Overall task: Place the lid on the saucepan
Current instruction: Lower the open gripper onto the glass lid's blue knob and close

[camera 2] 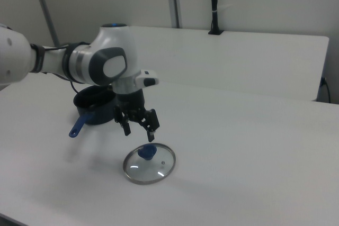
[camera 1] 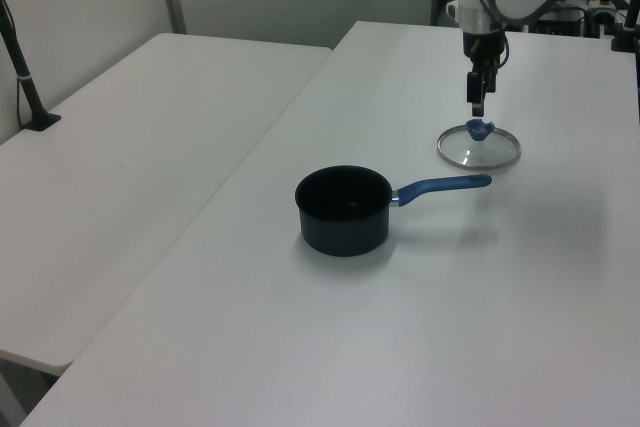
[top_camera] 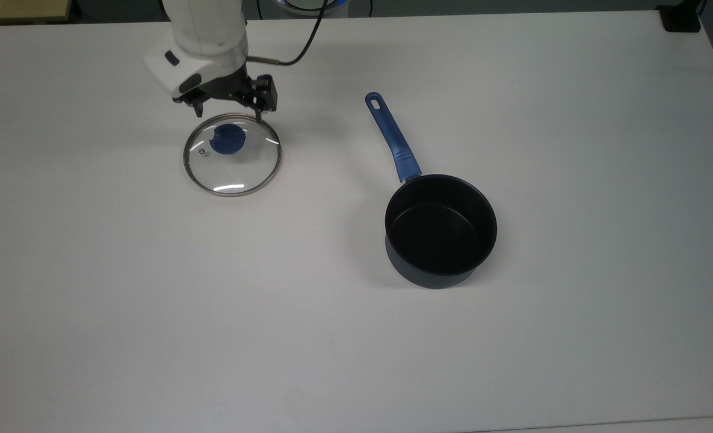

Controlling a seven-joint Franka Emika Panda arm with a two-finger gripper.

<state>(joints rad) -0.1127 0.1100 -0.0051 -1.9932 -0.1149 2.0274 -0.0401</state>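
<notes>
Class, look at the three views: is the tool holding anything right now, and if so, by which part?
Nothing is held. The tool hangs open above the lid, which lies flat on the table.

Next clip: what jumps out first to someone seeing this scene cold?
The white arm, its open gripper hanging just above the glass lid, near the blue knob. The lid lies flat on the white table. Apart from it, toward the top view's right, stands the empty dark saucepan, its blue handle angled away.

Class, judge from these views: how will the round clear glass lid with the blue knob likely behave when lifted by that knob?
The round clear glass lid is probably rigid yet breakable. Held by its small blue knob, it may swing or tilt. The open pincer hovers above it.
</notes>
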